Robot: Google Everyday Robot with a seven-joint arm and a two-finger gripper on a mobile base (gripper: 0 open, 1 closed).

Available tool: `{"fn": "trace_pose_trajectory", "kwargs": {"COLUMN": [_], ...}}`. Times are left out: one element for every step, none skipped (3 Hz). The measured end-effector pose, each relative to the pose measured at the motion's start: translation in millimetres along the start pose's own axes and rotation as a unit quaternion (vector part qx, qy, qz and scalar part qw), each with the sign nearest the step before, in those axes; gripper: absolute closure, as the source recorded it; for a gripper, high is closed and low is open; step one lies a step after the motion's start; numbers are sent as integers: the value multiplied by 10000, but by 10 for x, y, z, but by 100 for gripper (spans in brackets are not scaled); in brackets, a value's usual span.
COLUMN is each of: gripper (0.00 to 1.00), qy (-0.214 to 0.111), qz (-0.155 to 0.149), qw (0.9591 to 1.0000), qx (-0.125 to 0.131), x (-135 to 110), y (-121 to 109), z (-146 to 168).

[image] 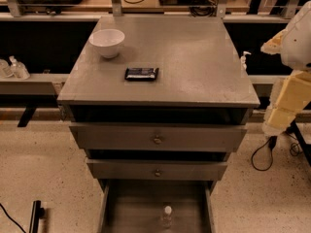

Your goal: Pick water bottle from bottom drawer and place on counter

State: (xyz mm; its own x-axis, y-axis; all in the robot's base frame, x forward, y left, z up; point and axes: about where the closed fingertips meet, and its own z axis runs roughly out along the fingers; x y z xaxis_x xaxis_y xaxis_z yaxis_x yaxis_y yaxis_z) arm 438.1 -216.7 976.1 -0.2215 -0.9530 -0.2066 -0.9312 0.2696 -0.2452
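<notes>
Grey bench fills the middle. At 6 o'clock the water bottle stands in the open bottom drawer. Pincer at 3 o'clock; it is wide open.

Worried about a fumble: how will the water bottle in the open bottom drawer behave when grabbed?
The water bottle stands upright and narrow, so a nudge would probably tip it and let it roll on the bottom drawer floor. Its clear plastic likely flexes under the jaws. The gripper is in view at right, open.
</notes>
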Motion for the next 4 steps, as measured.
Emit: {"fn": "trace_pose_trajectory", "kwargs": {"gripper": [0, 0, 0, 0], "qy": [0, -444, -1268, -2080], "qz": [0, 171, 516, 421], "qw": [10000, 9989, 9904, 9760], "qx": [0, -38, -183, -484], "x": [0, -99, -368, -640], "y": [0, 46, 467, 937], "z": [0, 185, 495, 1059]}}
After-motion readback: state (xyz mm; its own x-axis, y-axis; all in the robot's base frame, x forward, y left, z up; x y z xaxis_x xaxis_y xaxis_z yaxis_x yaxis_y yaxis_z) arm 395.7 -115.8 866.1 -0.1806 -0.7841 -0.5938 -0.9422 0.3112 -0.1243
